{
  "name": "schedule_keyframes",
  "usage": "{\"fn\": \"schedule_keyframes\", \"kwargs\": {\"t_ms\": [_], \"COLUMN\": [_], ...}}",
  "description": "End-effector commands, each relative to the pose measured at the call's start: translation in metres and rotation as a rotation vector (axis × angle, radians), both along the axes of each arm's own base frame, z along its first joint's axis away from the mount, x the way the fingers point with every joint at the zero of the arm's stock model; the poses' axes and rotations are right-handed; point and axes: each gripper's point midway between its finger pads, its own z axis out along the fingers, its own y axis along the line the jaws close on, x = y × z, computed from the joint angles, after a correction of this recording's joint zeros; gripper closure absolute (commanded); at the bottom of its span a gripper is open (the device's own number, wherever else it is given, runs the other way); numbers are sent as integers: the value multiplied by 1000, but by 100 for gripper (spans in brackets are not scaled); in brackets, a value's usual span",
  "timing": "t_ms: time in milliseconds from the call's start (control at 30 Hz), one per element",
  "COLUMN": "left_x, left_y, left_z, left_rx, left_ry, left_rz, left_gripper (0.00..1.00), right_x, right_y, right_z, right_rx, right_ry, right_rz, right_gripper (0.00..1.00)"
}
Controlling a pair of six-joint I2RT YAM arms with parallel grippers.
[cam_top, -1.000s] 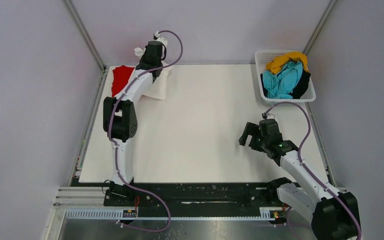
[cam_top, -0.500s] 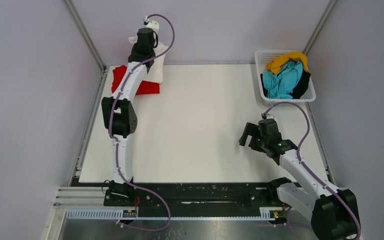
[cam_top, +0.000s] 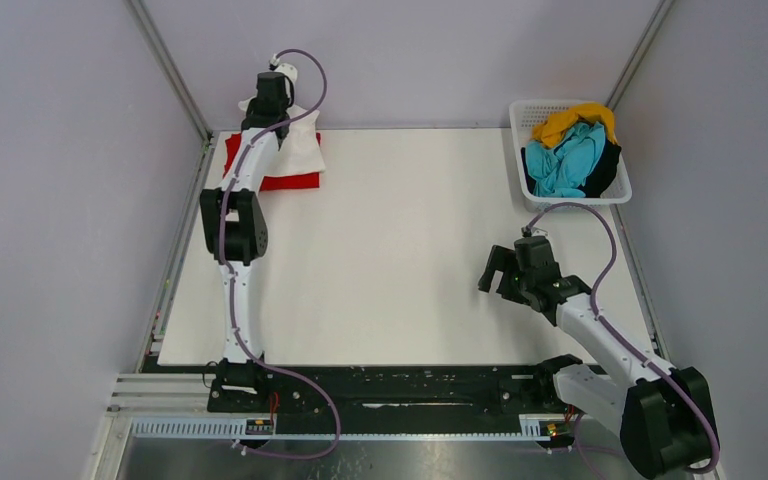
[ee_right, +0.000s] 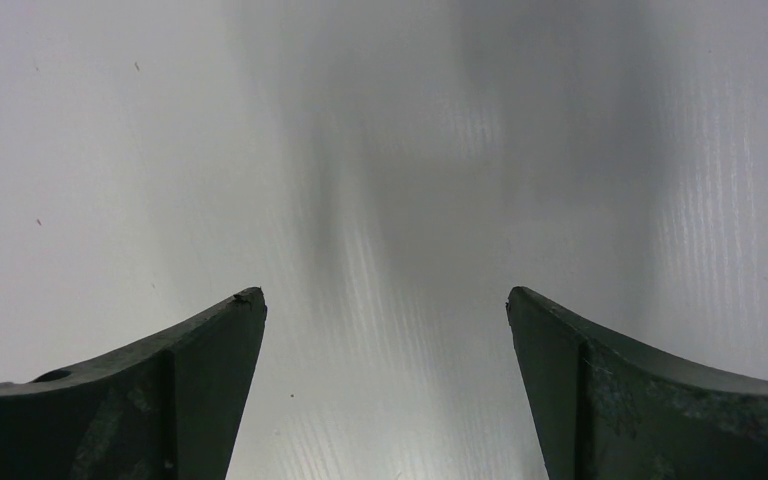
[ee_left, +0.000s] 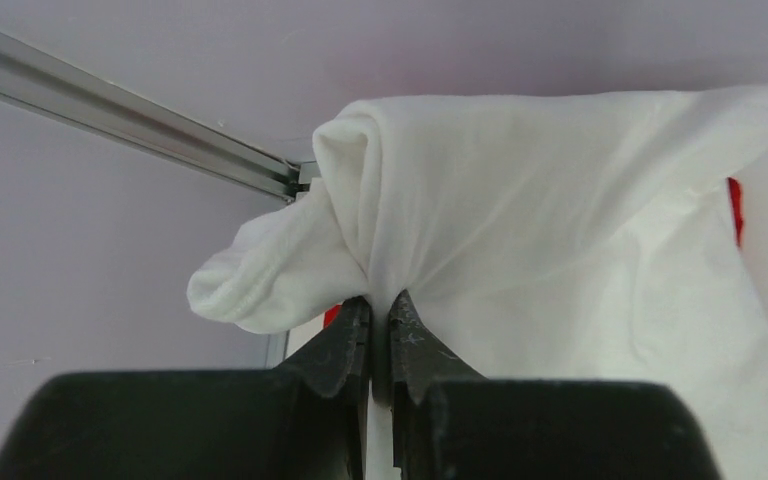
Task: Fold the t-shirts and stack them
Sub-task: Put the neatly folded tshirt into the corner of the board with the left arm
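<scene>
My left gripper [cam_top: 260, 103] is at the table's far left corner, shut on a bunch of the white t-shirt [cam_top: 302, 150], which hangs from it over the folded red t-shirt [cam_top: 290, 181]. In the left wrist view the gripper [ee_left: 380, 310] pinches the white t-shirt [ee_left: 560, 220], and a sliver of the red t-shirt [ee_left: 735, 210] shows at the right. My right gripper [cam_top: 495, 272] is open and empty over bare table at the right; in its wrist view [ee_right: 385, 300] only table shows between the jaws. Teal [cam_top: 565, 160], yellow [cam_top: 570, 122] and black [cam_top: 608, 165] t-shirts lie in the basket.
The white lattice basket [cam_top: 520, 112] stands at the table's far right corner. The white table [cam_top: 400, 250] is ringed by grey walls with metal frame posts [cam_top: 170, 70] at the far corners. A black rail [cam_top: 400, 385] runs along the near edge.
My left gripper has moved further back and left with the white t-shirt, uncovering then draping it over the red t-shirt. The right arm has not moved.
</scene>
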Motion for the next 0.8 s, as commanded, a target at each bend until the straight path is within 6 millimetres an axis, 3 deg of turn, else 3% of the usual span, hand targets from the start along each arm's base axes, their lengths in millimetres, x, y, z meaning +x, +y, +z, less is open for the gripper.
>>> {"fn": "schedule_keyframes", "kwargs": {"t_ms": [0, 167, 267, 433, 500, 600, 633, 667, 767], "left_x": [11, 21, 24, 30, 31, 27, 25, 22, 11], "left_y": [30, 32, 58, 69, 79, 92, 95, 96, 91], "left_z": [42, 36, 36, 29, 26, 38, 45, 52, 74], "left_rx": [-1, 11, 8, -6, 0, -6, -15, -32, -114], "left_ry": [-103, -114, -131, -152, -174, -240, -262, -281, -326], "left_rz": [-6, -37, -6, -2, 46, 144, 175, 196, 230], "left_gripper": [100, 100, 100, 97, 81, 37, 15, 3, 1], "right_x": [11, 9, 10, 11, 11, 11, 10, 10, 9], "right_y": [-5, -7, -8, -8, -9, -8, -9, -10, -12], "right_z": [10, 8, 8, 8, 7, 7, 8, 8, 12], "right_rx": [-32, -41, -46, -52, -55, -55, -58, -59, -53], "right_ry": [-26, -18, -19, -8, -3, 1, 1, -1, -16], "right_rz": [-16, -21, -25, -28, -29, -28, -34, -39, -59], "right_gripper": [1, 0, 0, 1, 1, 1, 1, 1, 0]}}
